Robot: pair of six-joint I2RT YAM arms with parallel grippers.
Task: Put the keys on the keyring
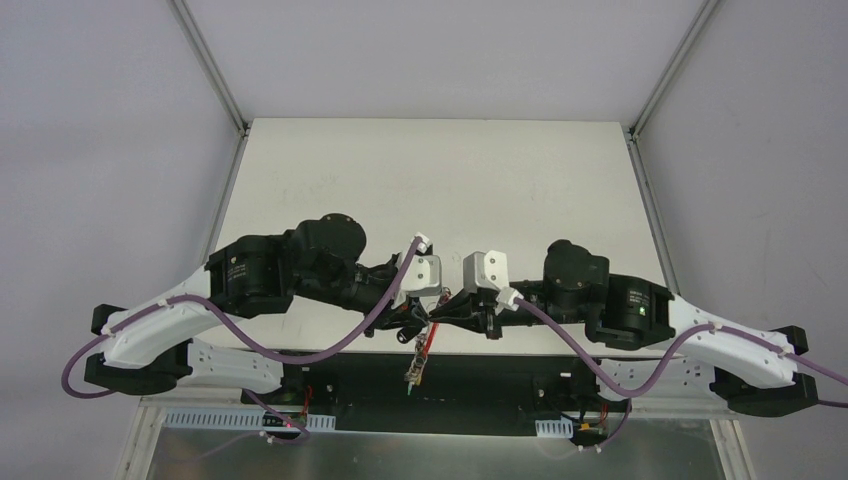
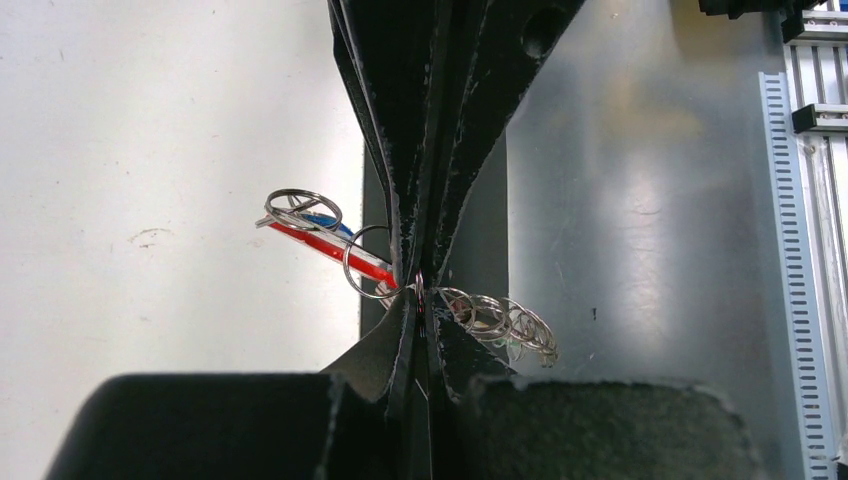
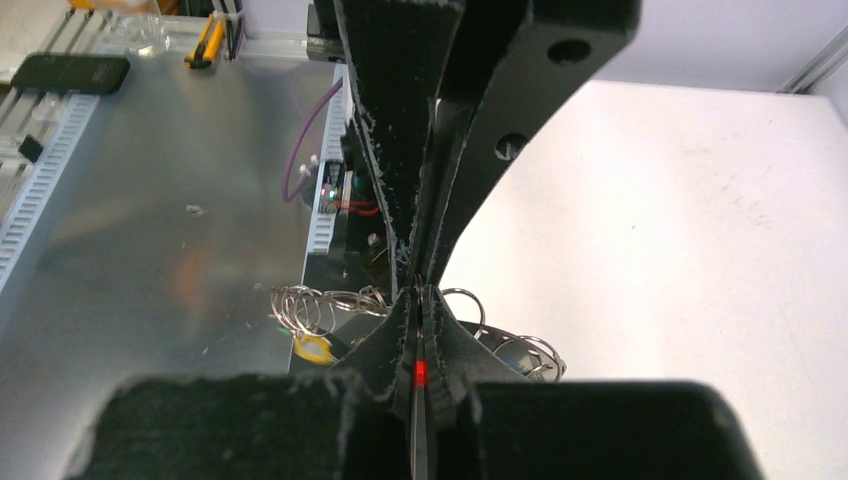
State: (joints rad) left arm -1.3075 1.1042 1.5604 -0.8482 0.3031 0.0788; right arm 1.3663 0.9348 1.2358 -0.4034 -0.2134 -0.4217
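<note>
We see the left gripper (image 2: 416, 305) and the right gripper (image 3: 416, 300) meeting tip to tip, both pinched fully together on the keyring (image 2: 332, 244); its red section runs straight into the left tips, and red shows between the right fingers (image 3: 383, 348); the keys (image 3: 313, 347) dangle just beneath on small rings; everything hangs over the near edge of the table (image 1: 430, 180), above the black strip (image 1: 520, 373); the pale tabletop spreads away beyond.

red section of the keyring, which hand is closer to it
Right, narrowly: the right hand is shut on the end of the red section; the left hand pinches the keyring tip to tip beside it.
</note>
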